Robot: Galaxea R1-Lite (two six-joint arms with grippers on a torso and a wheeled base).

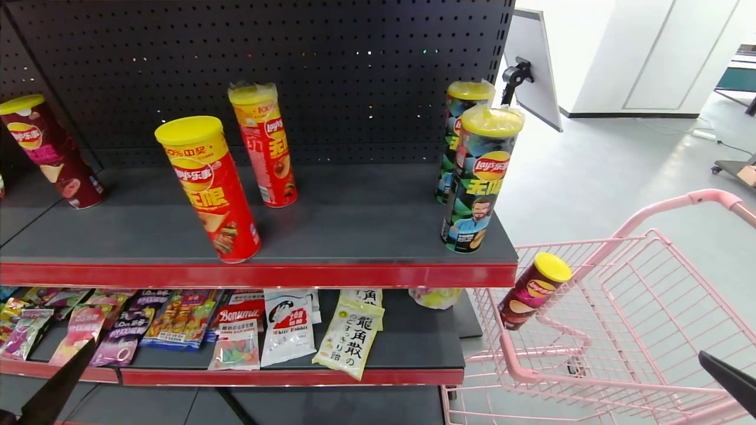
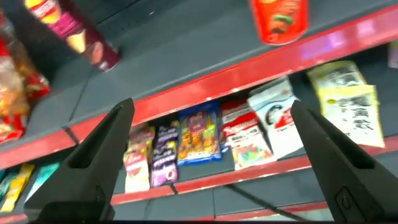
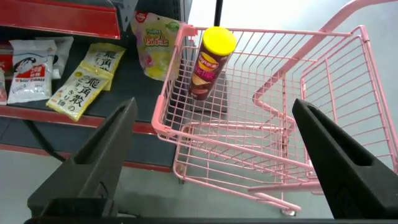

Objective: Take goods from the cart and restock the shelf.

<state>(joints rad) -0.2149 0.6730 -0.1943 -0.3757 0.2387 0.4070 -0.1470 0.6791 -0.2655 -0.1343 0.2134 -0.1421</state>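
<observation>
A maroon can (image 1: pixel 534 290) leans in a corner of the pink cart (image 1: pixel 679 205), on grey floor (image 1: pixel 590 171) beside the dark, red-edged shelf (image 1: pixel 354 218), where other cans (image 1: pixel 208 188) stand. White walls (image 1: pixel 590 47) lie beyond. The left gripper (image 2: pixel 211 104) and right gripper (image 3: pixel 214 104) have spread, empty jaws.

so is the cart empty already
No, one dark red chip can with a yellow lid leans inside the pink cart, at the side next to the shelf.
</observation>
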